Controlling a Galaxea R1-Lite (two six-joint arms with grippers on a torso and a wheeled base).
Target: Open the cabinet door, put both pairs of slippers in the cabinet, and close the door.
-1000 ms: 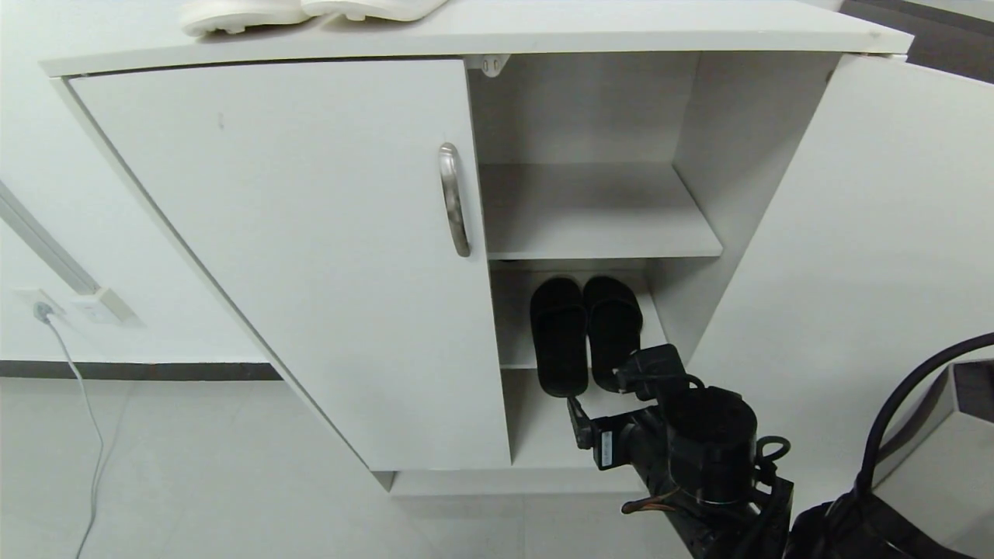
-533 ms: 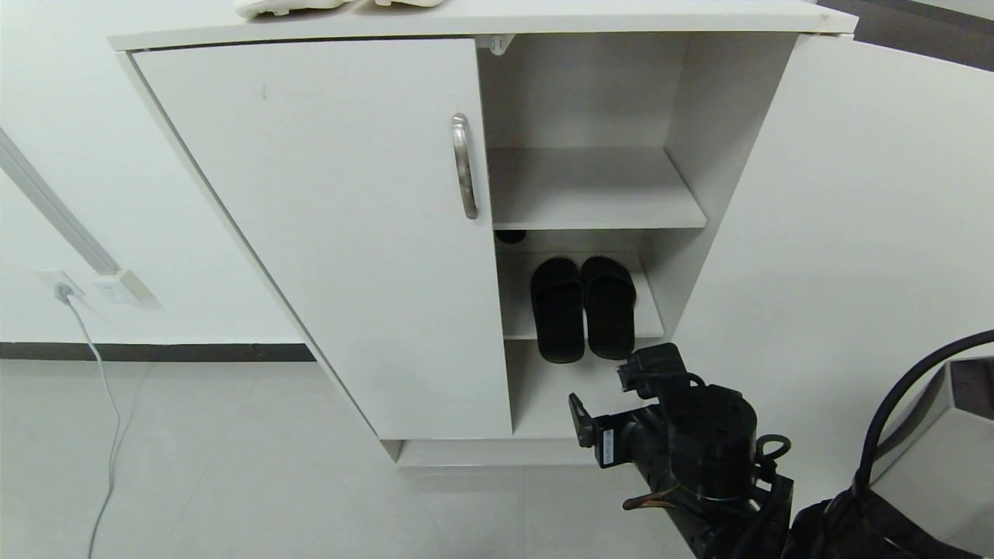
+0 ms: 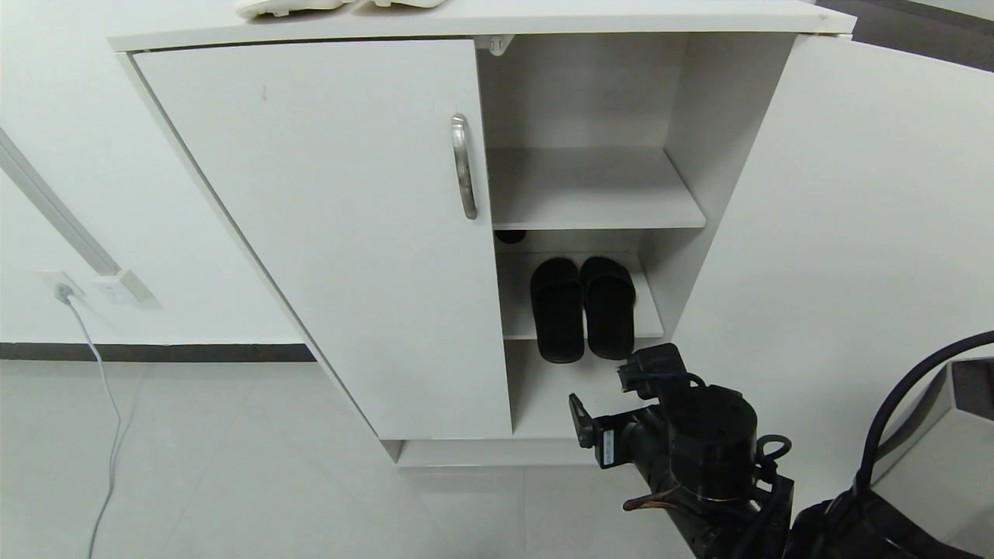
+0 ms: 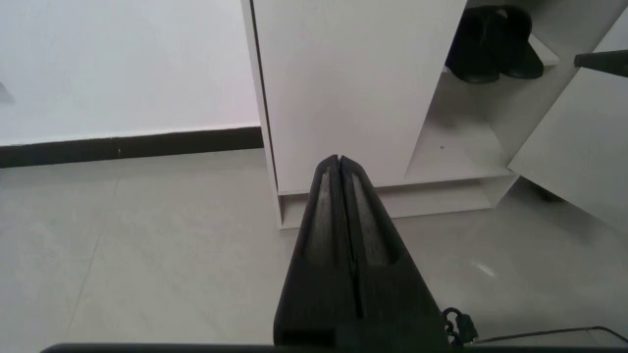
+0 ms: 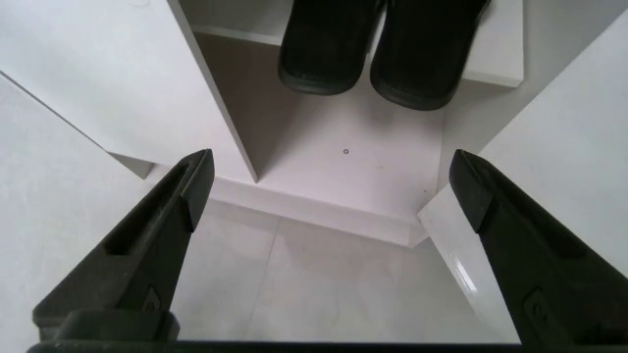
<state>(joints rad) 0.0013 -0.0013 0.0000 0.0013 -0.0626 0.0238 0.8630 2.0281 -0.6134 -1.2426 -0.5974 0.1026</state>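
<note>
A white cabinet (image 3: pixel 311 233) stands with its left door shut and its right door (image 3: pixel 839 233) swung wide open. A pair of black slippers (image 3: pixel 582 307) lies side by side on the middle shelf, heels outward, also seen as black slippers (image 5: pixel 383 39) and black slippers (image 4: pixel 496 44). A white pair of slippers (image 3: pixel 287 6) rests on the cabinet top. My right gripper (image 3: pixel 613 392) hangs open and empty before the bottom compartment, below the black pair; it shows as right gripper (image 5: pixel 332 167). My left gripper (image 4: pixel 338 167) is shut and empty, low over the floor, away from the cabinet.
The upper shelf (image 3: pixel 590 194) is bare. A metal handle (image 3: pixel 463 167) sits on the shut door. A wall socket (image 3: pixel 62 293) with a hanging cable (image 3: pixel 109 419) is at the left. A grey box (image 3: pixel 940 450) stands at the right. Tiled floor lies open at front left.
Since one second ago the whole head picture has shifted: the cabinet now looks farther off and my right gripper stands clear of the black slippers' heels. Nothing differs over the last half second.
</note>
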